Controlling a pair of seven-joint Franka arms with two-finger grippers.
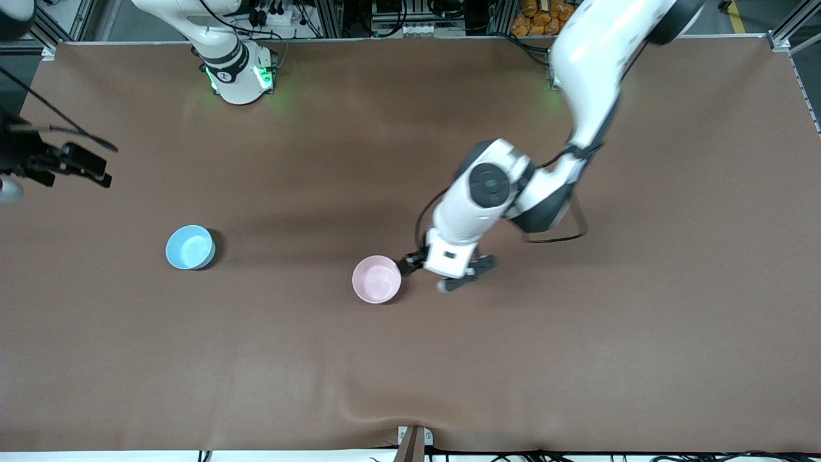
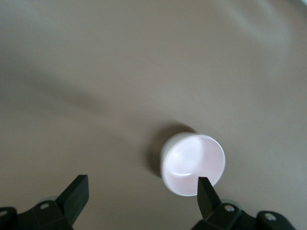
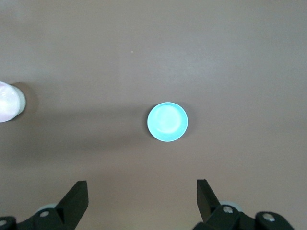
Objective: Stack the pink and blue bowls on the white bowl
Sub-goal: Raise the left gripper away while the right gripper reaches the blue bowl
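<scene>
The pale pink bowl point(image 1: 376, 278) stands upright near the middle of the table. In the left wrist view point(image 2: 193, 163) its outer wall looks whitish. The sky-blue bowl point(image 1: 190, 247) stands alone toward the right arm's end and shows in the right wrist view point(image 3: 167, 121). No separate white bowl shows; I cannot tell if one sits under the pink bowl. My left gripper point(image 1: 449, 277) is open and empty point(image 2: 142, 194), well above the table, off from the pink bowl toward the left arm's end. My right gripper point(image 1: 90, 168) is open and empty point(image 3: 142, 194), high over the right arm's end.
The brown table cover point(image 1: 577, 359) is bare around both bowls. The pink bowl also shows at the edge of the right wrist view point(image 3: 7, 108). A clamp point(image 1: 414, 443) sits on the table's edge nearest the front camera.
</scene>
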